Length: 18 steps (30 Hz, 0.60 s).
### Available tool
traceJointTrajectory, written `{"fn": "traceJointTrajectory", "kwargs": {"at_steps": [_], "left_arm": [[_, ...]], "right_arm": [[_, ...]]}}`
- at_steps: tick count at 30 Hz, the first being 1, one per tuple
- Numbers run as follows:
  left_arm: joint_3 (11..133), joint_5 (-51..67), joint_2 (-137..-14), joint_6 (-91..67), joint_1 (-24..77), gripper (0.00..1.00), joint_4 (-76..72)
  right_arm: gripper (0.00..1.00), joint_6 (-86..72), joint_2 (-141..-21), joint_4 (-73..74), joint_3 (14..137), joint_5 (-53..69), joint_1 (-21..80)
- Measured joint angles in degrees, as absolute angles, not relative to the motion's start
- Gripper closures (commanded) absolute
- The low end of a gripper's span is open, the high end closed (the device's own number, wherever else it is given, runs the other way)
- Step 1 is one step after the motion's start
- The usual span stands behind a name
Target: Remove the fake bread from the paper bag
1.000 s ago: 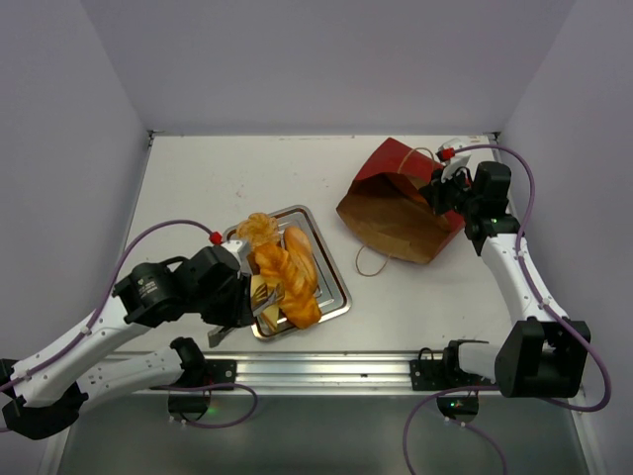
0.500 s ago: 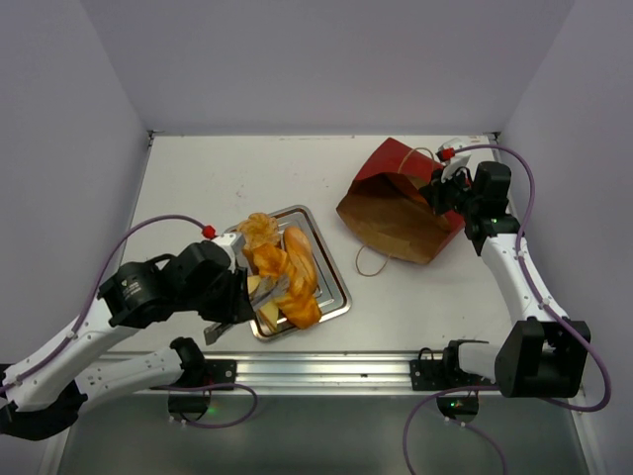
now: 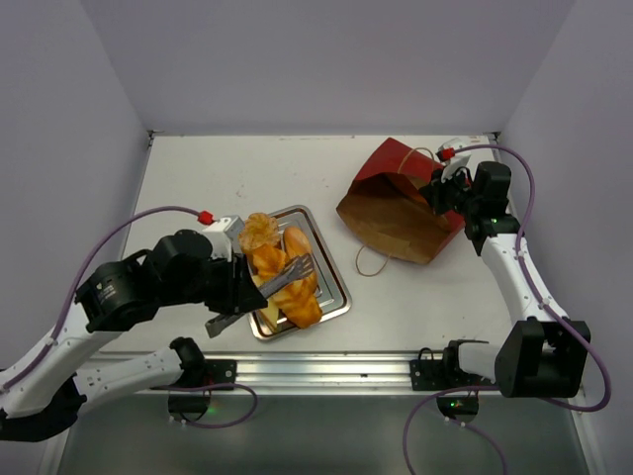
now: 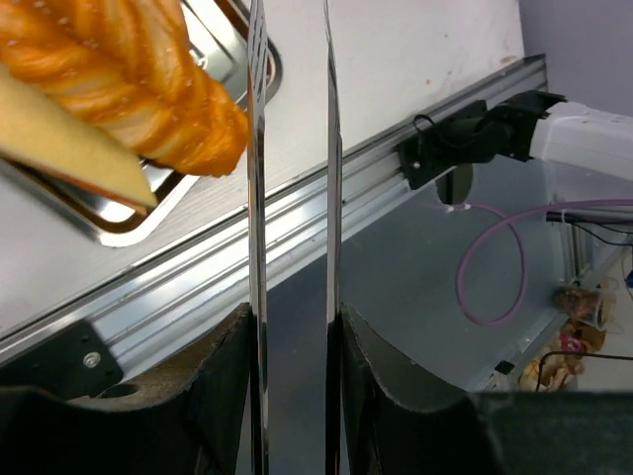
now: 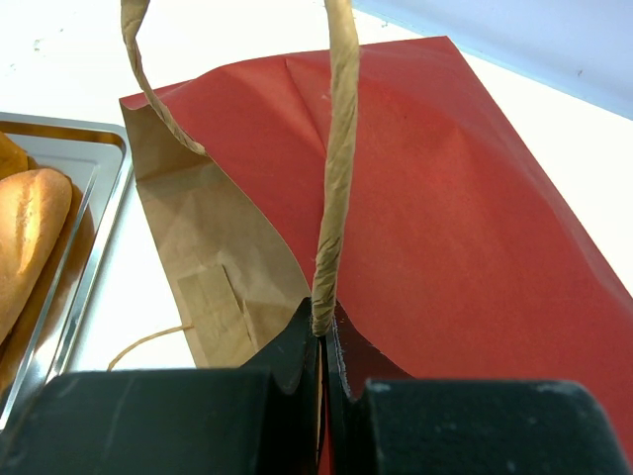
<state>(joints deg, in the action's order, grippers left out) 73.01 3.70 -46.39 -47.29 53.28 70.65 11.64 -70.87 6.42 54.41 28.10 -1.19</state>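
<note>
Although the paper bag [image 3: 396,213] lies on its side at 2 o'clock on the tabletop [image 3: 218,178], mouth toward 7 o'clock, I can see only flat brown lining inside; the depths are hidden. The right fingers [image 5: 292,346] are pinched tight on its string handle [image 5: 336,178] at the red edge. The fake bread [image 3: 297,242] is piled on the silver tray [image 3: 334,287] at 8 o'clock, partly covered by the left fingers [image 4: 257,148]. These two thin blades stand a narrow gap apart, empty, tips cut off in the wrist view. There the braided loaf [image 4: 129,69] and pale wedge [image 4: 59,139] are cropped too. The white tabletop has a metal rail [image 3: 326,371] along its near edge, and pale lilac walls [image 3: 297,59] close it in.
</note>
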Motion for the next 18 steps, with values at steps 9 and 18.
{"fn": "traceJointTrajectory", "kwargs": {"at_steps": [9,18], "left_arm": [[62.46,13.13,-59.55,-47.0,53.28,0.58,42.54],[54.35,17.72,-79.68,-57.76,50.87,0.58,3.22]], "right_arm": [[1.0,12.97,-70.87,6.66,54.41,29.63,-1.39],[1.0,19.46,-70.87,10.2,54.43,36.95,-4.82]]}}
